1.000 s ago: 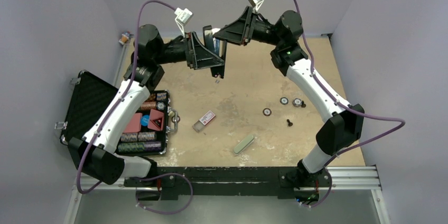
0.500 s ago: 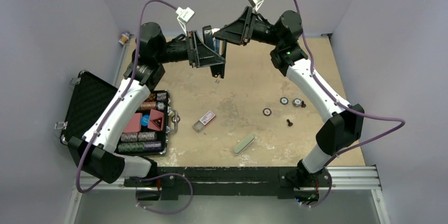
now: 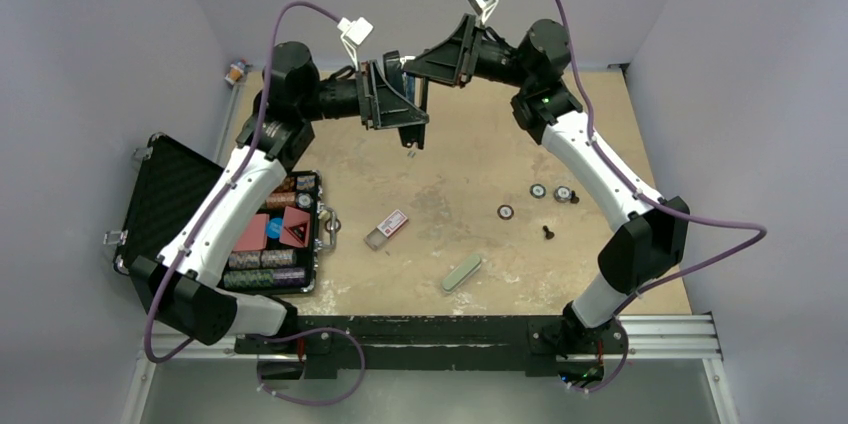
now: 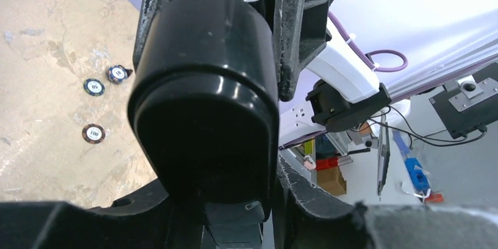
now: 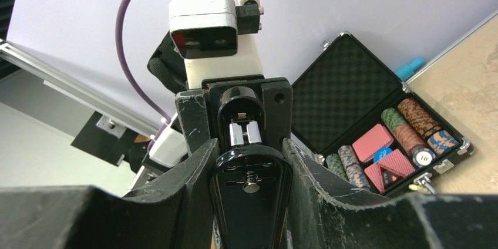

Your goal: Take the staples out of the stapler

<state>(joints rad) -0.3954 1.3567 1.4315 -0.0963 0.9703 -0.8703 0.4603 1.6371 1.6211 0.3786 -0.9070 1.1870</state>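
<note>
Left gripper (image 4: 220, 193) has narrowed from a wider opening and now clamps one end of the stapler (image 4: 205, 84). Right gripper (image 5: 249, 172) stays clamped on the opposite end, jaws about half apart. The stapler spans both grippers, raised well above the table (image 3: 460, 174).

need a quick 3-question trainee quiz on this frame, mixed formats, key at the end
1. True or false: the stapler is held up in the air.
2. Who grips it? A left only; B right only; C both.
3. Fill in: the open chip case lies on the robot's ___ side.
Key: 1 true; 2 C, left gripper and right gripper both clamp it; 3 left.
</note>
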